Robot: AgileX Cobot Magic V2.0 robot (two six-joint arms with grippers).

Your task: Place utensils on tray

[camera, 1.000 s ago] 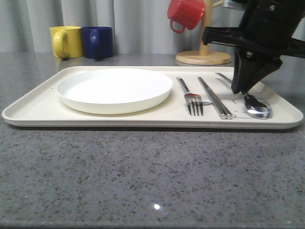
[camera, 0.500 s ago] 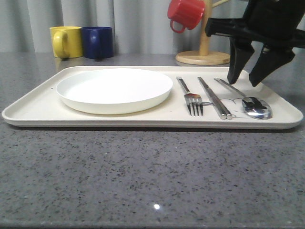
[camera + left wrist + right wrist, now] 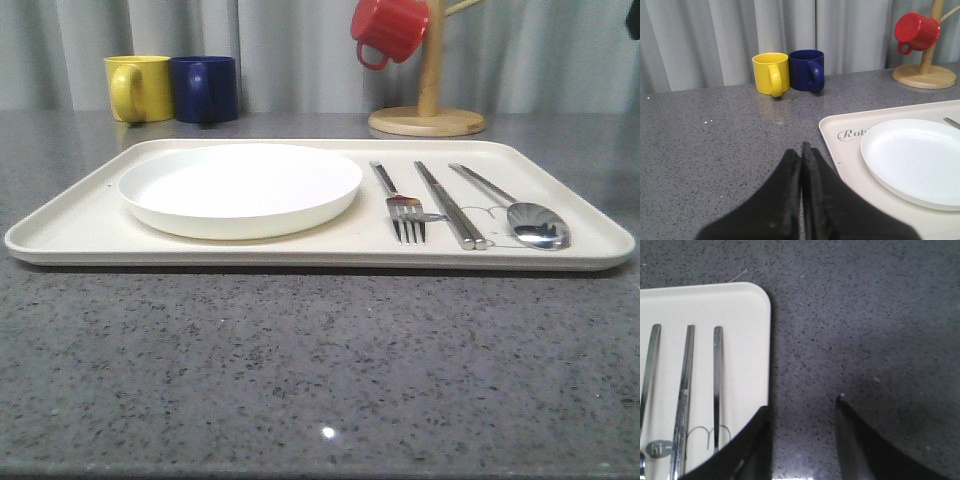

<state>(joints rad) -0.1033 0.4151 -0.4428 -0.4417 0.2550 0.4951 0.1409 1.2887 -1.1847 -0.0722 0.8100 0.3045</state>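
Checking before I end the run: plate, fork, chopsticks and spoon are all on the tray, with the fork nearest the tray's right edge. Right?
Not quite. The front view shows the spoon nearest the tray's right edge; the fork lies beside the plate, with the chopsticks between fork and spoon. All four are on the tray.

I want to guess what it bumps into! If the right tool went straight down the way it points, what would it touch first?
Probably the bare speckled grey stone tabletop: the open right tool points down just beside the cream rectangular tray, though depth is unclear.
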